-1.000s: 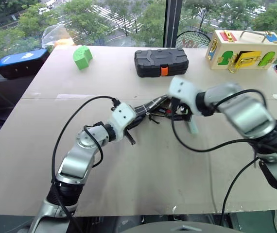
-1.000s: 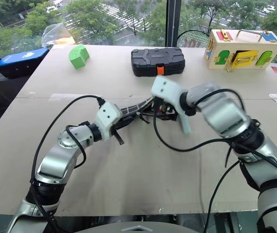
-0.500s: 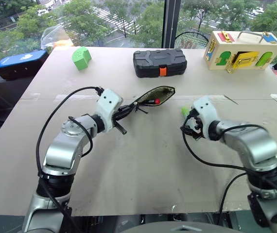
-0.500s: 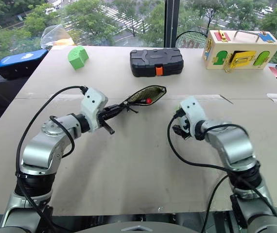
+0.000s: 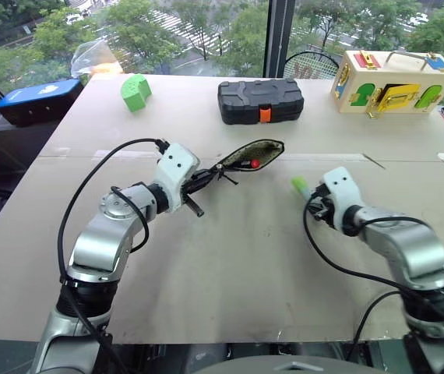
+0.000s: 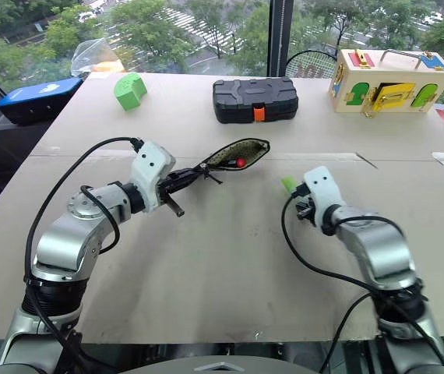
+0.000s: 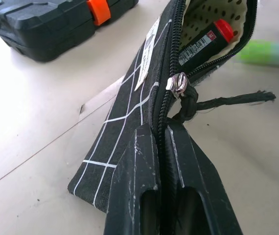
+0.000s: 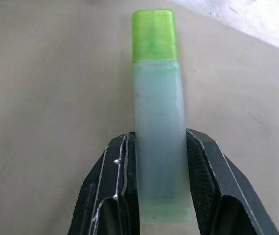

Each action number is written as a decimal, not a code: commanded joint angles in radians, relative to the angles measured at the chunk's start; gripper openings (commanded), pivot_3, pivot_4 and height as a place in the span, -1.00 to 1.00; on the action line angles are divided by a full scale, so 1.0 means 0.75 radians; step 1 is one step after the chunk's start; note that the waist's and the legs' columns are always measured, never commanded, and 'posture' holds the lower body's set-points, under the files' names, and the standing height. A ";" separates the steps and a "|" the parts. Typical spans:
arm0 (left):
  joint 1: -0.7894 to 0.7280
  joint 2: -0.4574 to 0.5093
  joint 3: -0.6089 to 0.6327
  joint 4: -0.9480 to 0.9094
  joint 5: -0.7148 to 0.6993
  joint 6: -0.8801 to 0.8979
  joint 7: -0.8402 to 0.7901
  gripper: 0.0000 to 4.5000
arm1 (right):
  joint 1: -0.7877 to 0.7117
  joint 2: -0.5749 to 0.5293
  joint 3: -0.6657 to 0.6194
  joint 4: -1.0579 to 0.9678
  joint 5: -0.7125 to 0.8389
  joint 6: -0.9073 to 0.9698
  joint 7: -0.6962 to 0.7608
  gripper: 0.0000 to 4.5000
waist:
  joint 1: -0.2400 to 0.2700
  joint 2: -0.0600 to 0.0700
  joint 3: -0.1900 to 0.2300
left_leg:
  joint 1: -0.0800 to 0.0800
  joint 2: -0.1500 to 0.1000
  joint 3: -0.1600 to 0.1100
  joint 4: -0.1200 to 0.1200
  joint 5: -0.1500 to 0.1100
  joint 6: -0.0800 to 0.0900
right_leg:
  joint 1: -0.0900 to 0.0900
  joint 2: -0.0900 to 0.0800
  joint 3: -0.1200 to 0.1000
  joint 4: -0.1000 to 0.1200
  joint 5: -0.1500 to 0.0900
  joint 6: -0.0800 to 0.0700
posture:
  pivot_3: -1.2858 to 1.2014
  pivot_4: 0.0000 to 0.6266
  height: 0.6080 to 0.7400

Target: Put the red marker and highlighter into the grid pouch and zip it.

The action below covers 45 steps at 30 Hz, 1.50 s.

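— What changed over the last second?

— Since a second ago my right gripper (image 8: pixel 160 161) has dropped away from the mouth of the grid pouch (image 5: pixel 249 153) to the right-centre of the head views, low over the table (image 5: pixel 230 273). Its fingers now pinch the highlighter (image 8: pixel 158 112) by the pale barrel. My left gripper (image 7: pixel 161 147) has moved a little left and toward the back.

— Where is the highlighter exactly?

— Right of centre in the left eye view, green cap pointing away from my wrist toward the pouch. Whether the barrel touches the table I cannot tell. Its back end shows between my own fingers in the right wrist view.

— And the left side?

— My left fingers are pressed together on the pouch's zipper edge, holding the pouch off the table, just above the middle of the frame. The pouch gapes open. The red marker (image 7: pixel 205 41) lies inside against the dotted lining; only its red cap and a bit of black barrel show, the rest is hidden in the pouch. The zipper pull (image 7: pixel 178 84) sits just past my fingertips.

— Anything else?

— A black hard case (image 5: pixel 260 100) at upper centre, a green block (image 5: pixel 135 91) upper left, a wooden latch box (image 5: pixel 394 80) upper right.
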 commanded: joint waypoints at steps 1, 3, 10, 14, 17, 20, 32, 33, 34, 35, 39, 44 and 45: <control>-0.006 0.029 -0.054 -0.047 0.060 -0.140 -0.019 -1.00 | -0.161 -0.162 -0.064 -0.226 0.199 0.120 0.195 -0.67 | -0.011 -0.001 -0.001 | 0.000 0.001 0.000 -0.001 0.000 0.000 | 0.000 0.001 0.000 -0.001 0.000 0.000 | 0.03 -0.52 1.00; 0.006 0.035 -0.083 -0.039 0.088 -0.194 -0.023 -1.00 | -0.248 -0.246 -0.008 -0.244 0.234 0.152 0.227 -0.67 | -0.017 0.002 0.001 | 0.002 0.002 -0.001 -0.002 0.000 0.000 | 0.000 0.002 0.000 -0.001 0.000 0.000 | 0.03 -0.52 1.00; 0.048 0.049 -0.174 -0.044 0.177 -0.359 -0.050 -1.00 | -0.499 -0.302 0.212 -0.129 0.240 0.182 0.201 -0.67 | -0.012 -0.001 -0.001 | 0.000 0.001 -0.002 -0.001 -0.001 0.002 | 0.000 -0.001 0.000 -0.001 0.000 -0.001 | 0.03 -0.52 1.00; 0.076 0.055 -0.217 -0.058 0.221 -0.452 -0.070 -1.00 | -0.602 -0.356 0.430 0.028 0.145 0.057 0.213 -0.67 | -0.007 -0.001 -0.001 | -0.002 0.000 -0.002 0.000 -0.001 0.001 | 0.000 -0.001 -0.001 -0.003 0.000 -0.001 | 0.03 -0.52 1.00; 0.103 0.059 -0.242 -0.059 0.251 -0.506 -0.080 -1.00 | -0.689 -0.335 0.533 0.165 0.091 -0.026 0.228 -0.67 | -0.010 -0.001 -0.001 | -0.002 0.000 -0.001 0.000 -0.001 0.002 | -0.001 -0.001 -0.001 -0.004 0.000 -0.001 | 0.03 -0.52 1.00; 0.116 0.053 -0.264 -0.055 0.285 -0.549 -0.080 -1.00 | -0.768 -0.273 0.638 0.294 0.022 -0.108 0.239 -0.67 | -0.013 -0.001 -0.001 | -0.002 0.001 -0.001 0.000 -0.001 0.001 | -0.001 -0.001 -0.001 -0.003 0.000 -0.001 | 0.03 -0.52 1.00; 0.120 -0.084 -0.154 -0.057 0.131 -0.308 -0.053 -1.00 | -0.798 -0.108 0.584 0.533 -0.083 -0.348 0.326 0.98 | 0.000 -0.001 -0.001 | -0.004 0.001 0.001 0.000 -0.001 0.002 | -0.001 -0.001 -0.004 -0.004 0.000 0.000 | 0.03 -0.52 1.00; 0.112 -0.103 -0.121 -0.061 0.085 -0.246 -0.046 -1.00 | -0.777 -0.128 0.537 0.484 -0.057 -0.334 0.342 0.98 | 0.001 -0.001 0.000 | -0.004 0.001 0.000 0.000 -0.001 0.002 | -0.001 -0.001 -0.004 -0.004 0.000 0.000 | 0.03 -0.52 1.00; 0.097 -0.122 -0.085 -0.062 0.028 -0.179 -0.043 -1.00 | -0.754 -0.136 0.444 0.414 0.019 -0.263 0.368 0.98 | 0.003 -0.001 0.000 | -0.004 0.001 0.000 0.000 -0.001 0.002 | -0.001 -0.001 -0.004 -0.004 0.000 0.000 | 0.03 -0.52 1.00; 0.079 -0.139 -0.050 -0.061 -0.025 -0.124 -0.042 -1.00 | -0.729 -0.147 0.338 0.328 0.109 -0.193 0.402 0.98 | 0.006 -0.001 0.000 | -0.005 0.001 -0.001 0.000 -0.001 0.002 | -0.001 -0.001 -0.004 -0.004 0.000 0.000 | 0.03 -0.52 1.00; 0.027 -0.150 0.006 -0.062 -0.132 -0.019 -0.058 -1.00 | -0.660 -0.117 0.039 0.078 0.352 0.062 0.415 0.98 | 0.007 -0.001 0.000 | -0.004 0.002 -0.003 0.000 -0.001 0.001 | 0.000 -0.001 -0.004 -0.003 0.001 0.000 | 0.03 -0.52 1.00; -0.007 -0.132 -0.002 -0.072 -0.195 0.010 -0.097 -1.00 | -0.457 0.122 -0.080 -0.100 0.387 0.305 0.208 0.98 | -0.001 -0.005 -0.003 | -0.001 0.002 -0.004 0.000 -0.001 0.001 | 0.002 -0.001 -0.004 -0.002 0.000 0.000 | 0.03 -0.52 1.00; -0.012 -0.128 -0.004 -0.071 -0.202 0.016 -0.098 -1.00 | -0.423 0.201 -0.107 -0.105 0.378 0.338 0.163 0.98 | -0.002 -0.003 -0.002 | -0.001 0.002 -0.005 0.000 -0.001 0.001 | 0.002 -0.002 -0.004 0.000 0.000 0.000 | 0.03 -0.52 1.00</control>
